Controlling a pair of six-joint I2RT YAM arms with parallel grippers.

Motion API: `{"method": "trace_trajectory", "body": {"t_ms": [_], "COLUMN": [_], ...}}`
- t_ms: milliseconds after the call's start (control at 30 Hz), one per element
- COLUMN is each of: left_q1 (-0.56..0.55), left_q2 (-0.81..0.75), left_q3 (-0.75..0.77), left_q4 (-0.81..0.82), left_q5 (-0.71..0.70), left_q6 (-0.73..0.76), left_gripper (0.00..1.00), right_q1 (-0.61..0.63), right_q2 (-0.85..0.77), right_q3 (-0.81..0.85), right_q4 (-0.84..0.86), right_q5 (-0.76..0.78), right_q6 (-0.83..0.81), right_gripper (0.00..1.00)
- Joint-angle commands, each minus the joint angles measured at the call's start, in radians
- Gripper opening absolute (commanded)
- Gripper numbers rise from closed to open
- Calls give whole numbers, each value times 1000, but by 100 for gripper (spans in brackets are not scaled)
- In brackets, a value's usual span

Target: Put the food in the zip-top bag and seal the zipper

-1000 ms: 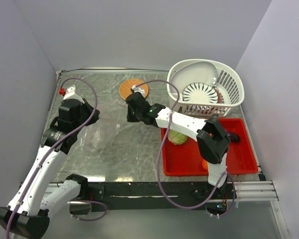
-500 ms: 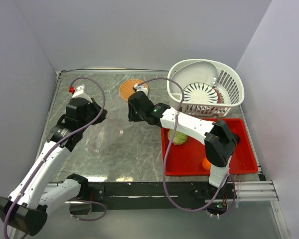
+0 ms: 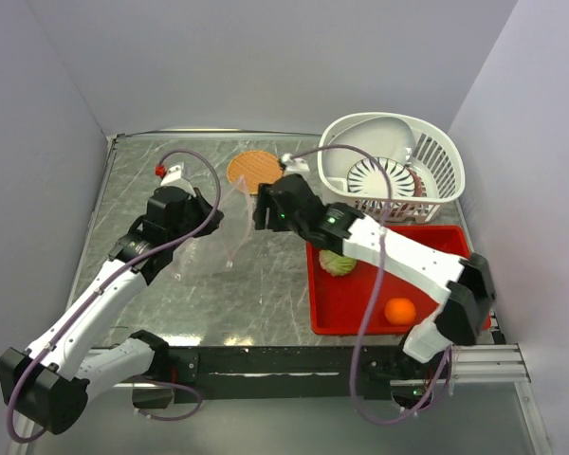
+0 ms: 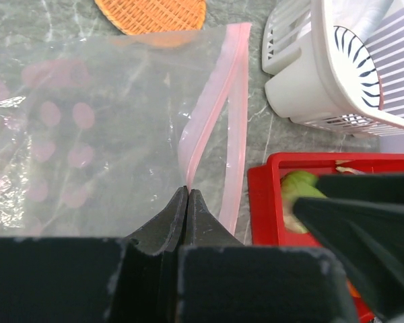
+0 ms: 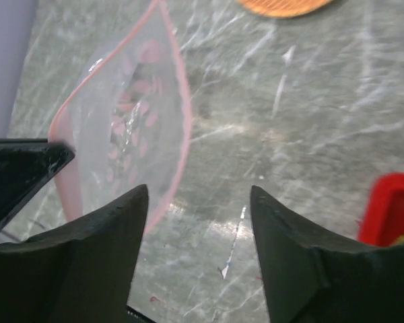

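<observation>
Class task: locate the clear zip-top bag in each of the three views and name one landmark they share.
Top external: zip-top bag left of centre, faint.
Left wrist: zip-top bag fills the upper left.
Right wrist: zip-top bag at left.
Shared landmark: orange woven disc, at the top edge in both wrist views.

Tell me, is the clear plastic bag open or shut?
Open. On the clear floppy plastic bag, the pink zipper strips stand apart in a loop; the left tool pinches one strip.
</observation>
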Motion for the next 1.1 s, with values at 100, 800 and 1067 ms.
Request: {"method": "trace_trajectory", "body": {"t_ms": [100, 800, 1067], "left_q1": [-11, -27, -31], "left_q2": [6, 14, 19], "left_q3": [-15, -4, 2], "left_q4": [101, 87, 75], "left_q5": [60, 73, 70], "left_q6": [-10, -7, 2], "left_gripper": [1, 1, 1], "right_q1": [-8, -421, -421], "right_q2": [-340, -490, -410], "right_q3": [-298, -823, -806], "right_q4": [-104, 297, 219], "right_q5": [240, -136, -76], "right_q6": [181, 235, 249], "right_gripper": [80, 100, 100]}}
